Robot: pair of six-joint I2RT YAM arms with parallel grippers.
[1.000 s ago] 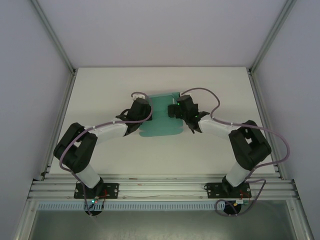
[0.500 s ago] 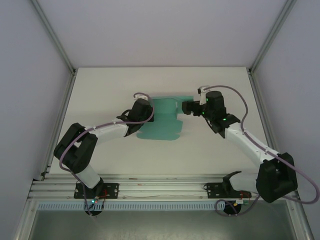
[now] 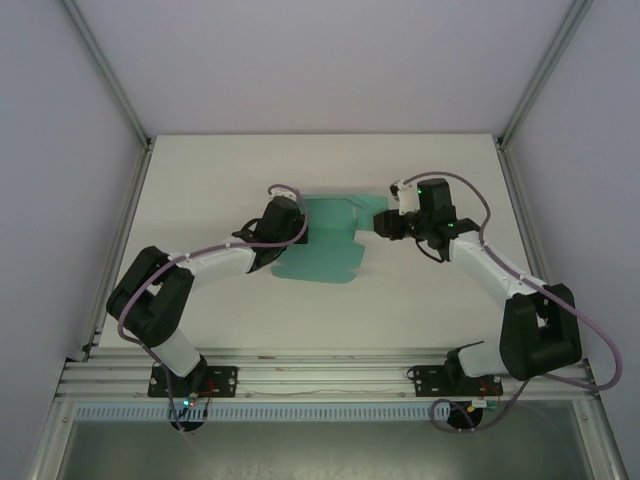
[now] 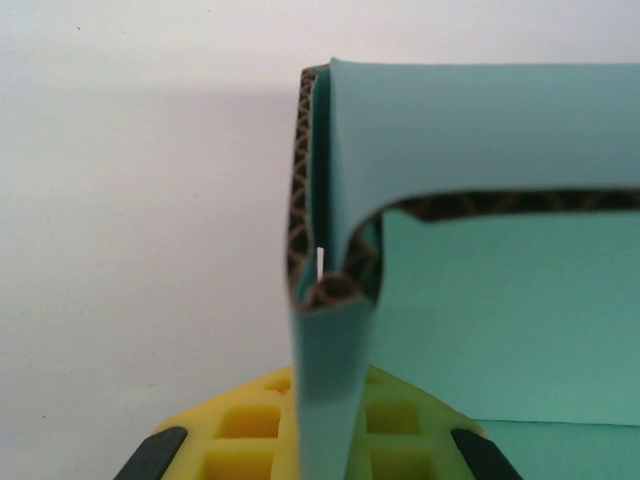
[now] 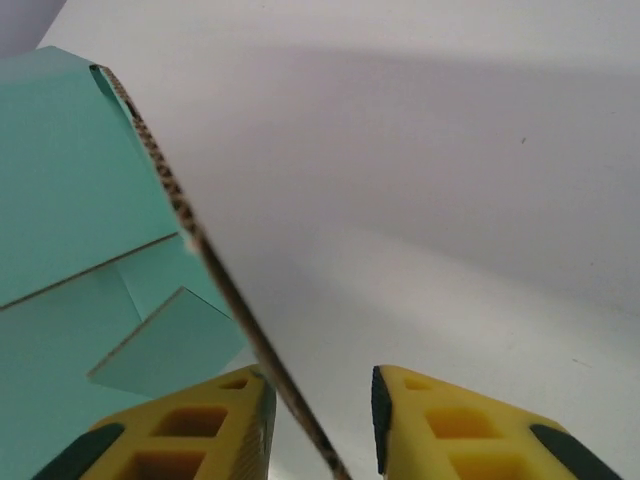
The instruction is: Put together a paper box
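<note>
The paper box is a teal-green die-cut card lying partly folded at mid-table, its brown fluted edges showing. My left gripper is at its left side. In the left wrist view a raised, folded wall of the paper box runs down as a strip between the yellow fingers, and the left gripper is shut on it. My right gripper is at the card's right side. It stands open, and the upright edge of the paper box passes between its fingers, close to the left one.
The white table is bounded by aluminium frame posts and grey walls on three sides. Purple cables loop above both wrists. Both arm bases stand on the rail at the near edge.
The right arm has swung its elbow outward and drawn its gripper off the top of the card to the card's right edge. The left gripper has stayed put on the left flap.
</note>
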